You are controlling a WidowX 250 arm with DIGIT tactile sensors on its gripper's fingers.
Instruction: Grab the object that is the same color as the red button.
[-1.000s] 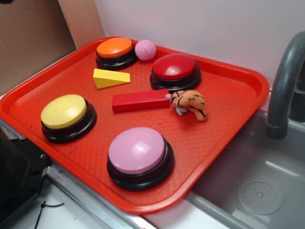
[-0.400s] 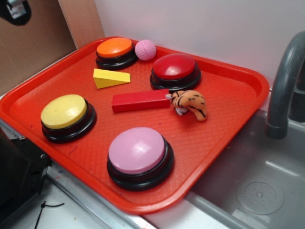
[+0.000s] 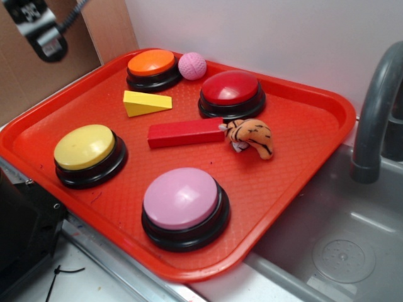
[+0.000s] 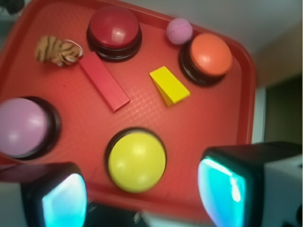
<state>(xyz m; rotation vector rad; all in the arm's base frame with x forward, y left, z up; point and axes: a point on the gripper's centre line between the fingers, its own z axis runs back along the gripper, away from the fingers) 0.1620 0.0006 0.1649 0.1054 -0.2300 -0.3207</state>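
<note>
The red block [image 4: 103, 81] is seen well ahead of the end effector [image 4: 142, 191], beyond the yellow button [image 4: 137, 161], its long axis running diagonally. The jaws are held wide, with nothing between them

A red plastic tray [image 3: 315, 135] has a fine, grid-like textured floor and a smooth, slightly shiny rim. The red button [image 3: 230, 87] at the far edge has a glossy, smooth plastic dome catching highlights, set on a shiny black plastic base. The long red block [image 3: 186, 133] near the tray's middle looks matt and flat-faced, like painted wood. The yellow wedge [image 3: 146, 102] is likewise matt. A small tiger toy [image 3: 252, 137] is soft, fuzzy cloth. The pink ball [image 3: 192, 65] by the far rim has a dimpled surface. Beside the tray, a sink [image 3: 340, 239] looks like smooth grey plastic.
</note>
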